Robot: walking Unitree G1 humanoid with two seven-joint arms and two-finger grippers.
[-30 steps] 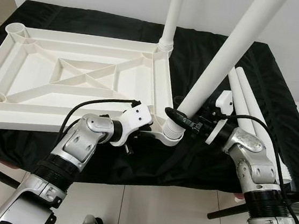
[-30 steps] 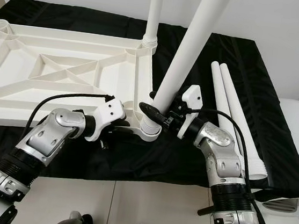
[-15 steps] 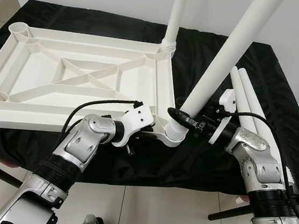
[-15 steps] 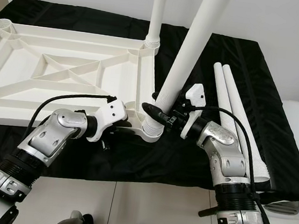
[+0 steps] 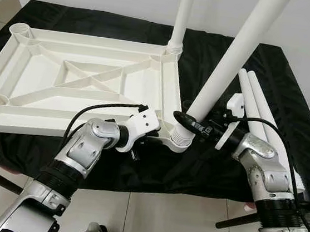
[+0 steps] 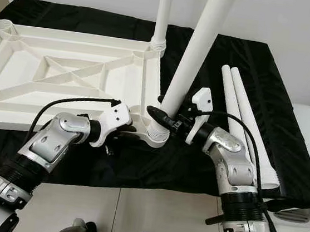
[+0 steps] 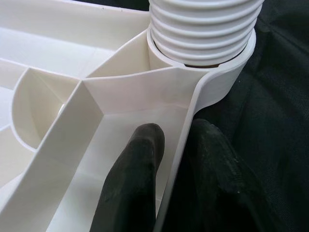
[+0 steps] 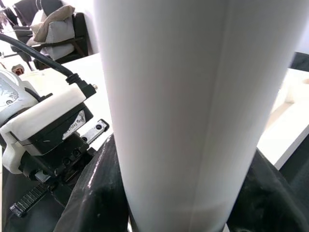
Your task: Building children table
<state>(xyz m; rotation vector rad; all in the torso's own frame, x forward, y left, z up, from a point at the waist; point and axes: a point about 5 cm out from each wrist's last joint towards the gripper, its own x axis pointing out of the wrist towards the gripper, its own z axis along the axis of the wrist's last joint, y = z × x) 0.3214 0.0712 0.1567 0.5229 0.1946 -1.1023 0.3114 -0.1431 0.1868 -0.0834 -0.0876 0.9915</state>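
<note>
Item: tabletop [image 5: 92,81], inverted on black cloth [image 5: 272,68]; one leg [image 5: 181,18] already standing at its far corner, two spare legs [image 5: 257,105] lying just beside our right arm.

Step in hand, as we judge it: seating the second leg [image 5: 228,63] in the near corner socket [image 7: 212,87].

Right gripper [image 5: 190,123]: clamped round that leg low down. Left gripper [image 7: 171,179]: pinching the tabletop's rim wall, one finger each side.

Next, we judge: twist and press the leg home while we brace the top.

The left wrist view shows the leg's ribbed end inside the socket, which the head views blur.
</note>
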